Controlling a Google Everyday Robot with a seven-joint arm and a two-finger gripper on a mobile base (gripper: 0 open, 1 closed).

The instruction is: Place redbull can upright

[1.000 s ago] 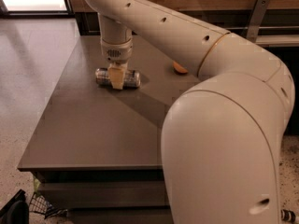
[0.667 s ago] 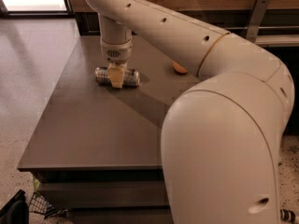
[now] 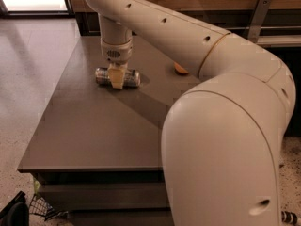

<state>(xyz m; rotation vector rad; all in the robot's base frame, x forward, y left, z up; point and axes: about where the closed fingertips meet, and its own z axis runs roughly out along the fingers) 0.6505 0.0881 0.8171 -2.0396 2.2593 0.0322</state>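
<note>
The redbull can (image 3: 129, 77) lies on its side on the dark grey table (image 3: 94, 131), at the far left of the top, its long axis running left to right. My gripper (image 3: 117, 79) reaches straight down onto the can's middle. The pale near finger (image 3: 117, 77) lies flat against the can's near side; the far finger is hidden behind the can. The can rests on the table in the grip.
A small orange object (image 3: 180, 68) lies on the table to the right of the can, partly hidden by my arm. My large white arm (image 3: 221, 126) covers the table's right side. A dark counter and metal rail (image 3: 258, 18) stand behind. Pale floor lies to the left.
</note>
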